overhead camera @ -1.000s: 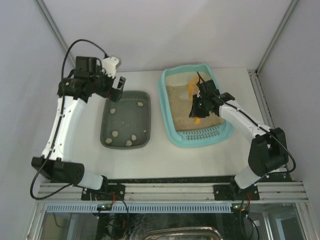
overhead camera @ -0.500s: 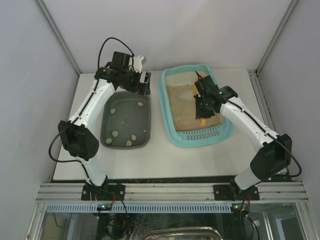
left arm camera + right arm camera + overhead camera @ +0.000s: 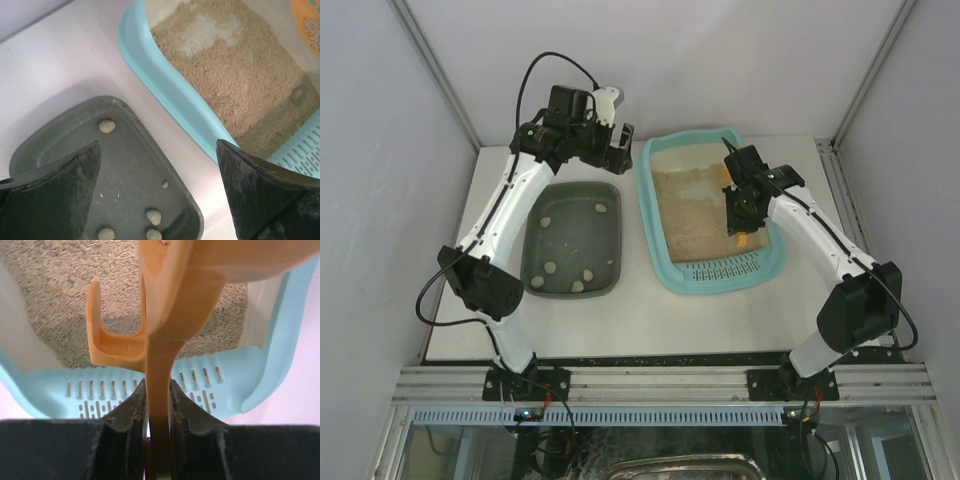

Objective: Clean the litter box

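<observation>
The light-turquoise litter box (image 3: 661, 236) holds beige litter, with its slotted rim (image 3: 200, 385) at the near end. My right gripper (image 3: 741, 208) is shut on the handle of an orange scoop (image 3: 159, 355) and holds it above the litter by the right wall. The scoop's edge also shows in the left wrist view (image 3: 306, 20). A greenish clump (image 3: 299, 95) lies in the litter. My left gripper (image 3: 618, 150) is open and empty. It hovers over the gap between the box's left wall (image 3: 170, 100) and the dark tray.
A dark grey-green tray (image 3: 572, 200) left of the litter box holds several pale clumps (image 3: 106, 126). White table surface (image 3: 60, 60) lies between and around both trays. Enclosure walls stand close at the back and sides.
My left arm has swung right, from the dark tray's far left corner to the gap beside the litter box. My right gripper has carried the scoop right, toward the box's right wall.
</observation>
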Tool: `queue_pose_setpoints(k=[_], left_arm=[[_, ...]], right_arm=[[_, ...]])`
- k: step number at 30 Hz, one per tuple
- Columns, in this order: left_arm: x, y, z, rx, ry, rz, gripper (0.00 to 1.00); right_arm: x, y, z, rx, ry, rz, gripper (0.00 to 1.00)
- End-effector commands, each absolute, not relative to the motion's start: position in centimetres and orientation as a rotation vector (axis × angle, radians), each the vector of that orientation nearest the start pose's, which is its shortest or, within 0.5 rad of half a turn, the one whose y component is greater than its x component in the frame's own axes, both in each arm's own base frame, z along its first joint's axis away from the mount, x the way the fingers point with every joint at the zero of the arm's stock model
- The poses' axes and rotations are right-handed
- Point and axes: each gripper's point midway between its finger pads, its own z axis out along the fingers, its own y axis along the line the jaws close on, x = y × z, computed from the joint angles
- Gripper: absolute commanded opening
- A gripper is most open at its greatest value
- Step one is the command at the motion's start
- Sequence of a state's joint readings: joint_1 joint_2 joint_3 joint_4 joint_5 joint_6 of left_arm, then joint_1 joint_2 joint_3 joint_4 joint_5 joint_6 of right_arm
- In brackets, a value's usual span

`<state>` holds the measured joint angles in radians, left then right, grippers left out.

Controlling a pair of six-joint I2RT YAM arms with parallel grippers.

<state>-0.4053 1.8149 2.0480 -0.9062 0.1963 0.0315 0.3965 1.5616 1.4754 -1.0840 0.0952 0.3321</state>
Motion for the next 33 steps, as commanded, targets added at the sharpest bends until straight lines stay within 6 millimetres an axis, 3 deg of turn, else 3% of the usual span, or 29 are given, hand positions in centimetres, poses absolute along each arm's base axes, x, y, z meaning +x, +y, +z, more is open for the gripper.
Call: queue_pose_setpoints(k=[1, 5, 10, 15, 18, 21, 24, 25, 28, 30, 33], left_arm=[[44.9, -23.2, 34.1, 0.434, 2.055, -0.38, 1.0], [47.4, -22.3, 34.7, 0.05, 2.036, -0.398, 1.0], [47.6, -24.8, 31.7, -0.222, 2.084, -0.623, 1.0], [47.7, -29.2, 29.5, -0.25, 2.118, -0.621, 1.0], [48.3, -30.7, 29.0, -0.255, 2.112, -0.6, 1.0], [48.3, -30.5, 27.3, -0.247, 2.132, -0.526, 1.0], [49.0, -28.5, 23.2, -0.284, 2.212, -0.427, 1.0], [49.2, -28.0, 21.9, -0.307, 2.24, -0.437, 1.0], [50.1, -26.3, 18.1, -0.412, 2.297, -0.424, 1.0], [50.0, -26.3, 17.5, -0.431, 2.303, -0.43, 1.0], [49.5, -27.0, 18.2, -0.406, 2.308, -0.494, 1.0]], right_arm=[[33.0, 12.3, 18.2, 0.011, 2.65, 0.059, 0.0], [34.9, 13.1, 19.6, 0.078, 2.636, 0.089, 0.0], [36.1, 14.3, 21.6, 0.114, 2.611, 0.145, 0.0], [37.1, 14.2, 23.5, 0.099, 2.563, 0.208, 0.0], [37.2, 13.5, 23.8, 0.225, 2.559, 0.337, 0.0], [36.9, 13.7, 23.2, 0.222, 2.565, 0.437, 0.0], [36.4, 15.1, 22.3, 0.139, 2.598, 0.444, 0.0], [36.2, 15.5, 21.7, 0.09, 2.621, 0.408, 0.0], [35.9, 14.6, 20.3, 0.007, 2.726, 0.08, 0.0], [34.8, 14.1, 18.9, -0.051, 2.841, -0.124, 0.0], [34.3, 13.5, 18.0, -0.143, 2.838, -0.296, 0.0]])
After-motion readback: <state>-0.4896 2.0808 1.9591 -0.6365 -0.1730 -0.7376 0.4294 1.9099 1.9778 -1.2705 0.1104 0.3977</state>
